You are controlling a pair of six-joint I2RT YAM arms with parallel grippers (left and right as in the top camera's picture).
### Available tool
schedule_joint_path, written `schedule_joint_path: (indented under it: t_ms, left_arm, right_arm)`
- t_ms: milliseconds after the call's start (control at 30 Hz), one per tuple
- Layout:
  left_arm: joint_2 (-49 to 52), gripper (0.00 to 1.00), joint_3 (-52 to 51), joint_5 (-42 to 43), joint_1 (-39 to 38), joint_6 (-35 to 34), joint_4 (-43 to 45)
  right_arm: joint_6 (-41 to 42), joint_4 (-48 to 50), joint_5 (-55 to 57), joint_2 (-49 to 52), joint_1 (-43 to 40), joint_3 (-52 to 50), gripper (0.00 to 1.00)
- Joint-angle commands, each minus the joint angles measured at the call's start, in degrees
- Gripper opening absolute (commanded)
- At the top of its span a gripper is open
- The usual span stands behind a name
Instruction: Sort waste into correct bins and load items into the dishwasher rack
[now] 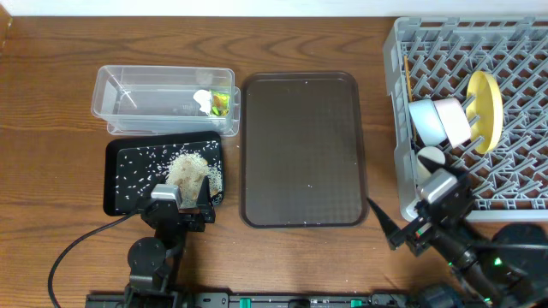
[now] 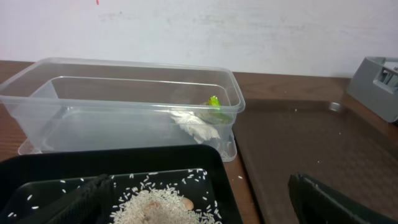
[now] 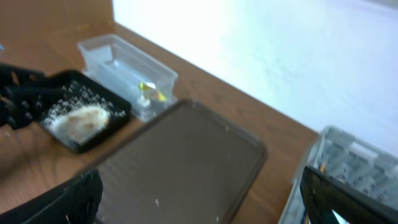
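Note:
The clear tub [image 1: 128, 94] holds the white scrap [image 1: 202, 100] and the green-and-orange wrapper [image 1: 221, 103]; both also show in the left wrist view, scrap [image 2: 196, 126] and wrapper [image 2: 215, 103]. The black tray [image 1: 124, 175] holds the rice clump [image 1: 188, 169]. My left gripper [image 1: 187, 198] is open and empty, well above the tray's near edge, its fingers either side of the rice [image 2: 158, 205]. The grey rack [image 1: 392, 77] holds the yellow plate [image 1: 485, 107], a white bowl [image 1: 425, 121], a second pale bowl [image 1: 454, 120] and the chopsticks [image 1: 406, 75]. My right gripper [image 1: 398, 210] is open and empty by the rack's front left corner.
The dark brown serving tray [image 1: 301, 150] lies between the bins and the rack, with a few stray rice grains on it. Loose grains are scattered across the black tray. A black cable runs along the table's front left [image 1: 77, 244].

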Motion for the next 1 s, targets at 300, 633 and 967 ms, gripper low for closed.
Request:
schedule_joint_path:
  t_ms: [300, 633, 967]
  left_arm:
    - [-0.42, 0.91, -1.62, 0.57, 0.35, 0.76, -0.42]
    - [-0.42, 0.91, -1.64, 0.57, 0.35, 0.76, -0.42]
    - [-0.42, 0.91, -1.64, 0.57, 0.35, 0.76, -0.42]
  right_arm:
    - [1.27, 14.08, -5.86, -22.91, -4.31, -31.65, 0.99]
    - [3.13, 30.82, -5.84, -24.83, -4.83, -45.42, 0.99]
    - [3.13, 35.65, -5.79, -24.83, -4.79, -47.39, 0.99]
